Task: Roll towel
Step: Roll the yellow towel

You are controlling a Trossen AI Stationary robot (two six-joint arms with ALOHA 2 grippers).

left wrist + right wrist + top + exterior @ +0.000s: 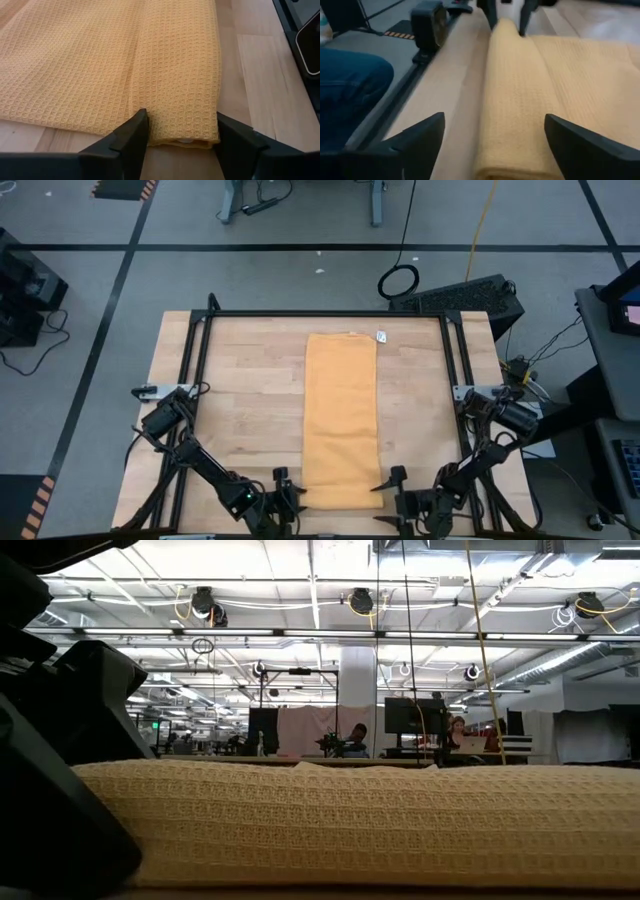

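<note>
The mustard-yellow towel [341, 415] lies flat on the wooden table as a long folded strip running from the far edge to the near edge. A small white tag [381, 336] sits at its far right corner. Its near end is turned over into a low roll [512, 95] lying across the strip. My left gripper [180, 135] is open at the roll's left end [182, 127], one finger on each side of it. My right gripper [492, 130] is open wide at the roll's right end, with its far finger's tip over the cloth's right edge. Both also show in the high view, the left gripper [290, 488] and the right gripper [392, 483]. My left gripper's fingers [135, 132] stand level, close against the two sides of the roll's left end [165, 135], which lies on the table. I cannot tell whether they touch the cloth.
A black metal frame [205, 350] runs round the table top. Bare wood [250, 400] lies on both sides of the towel. A person's blue-clad leg [350, 85] shows beyond the table's near edge. In the low view the roll [350, 820] fills the foreground beside a dark arm part [60, 740].
</note>
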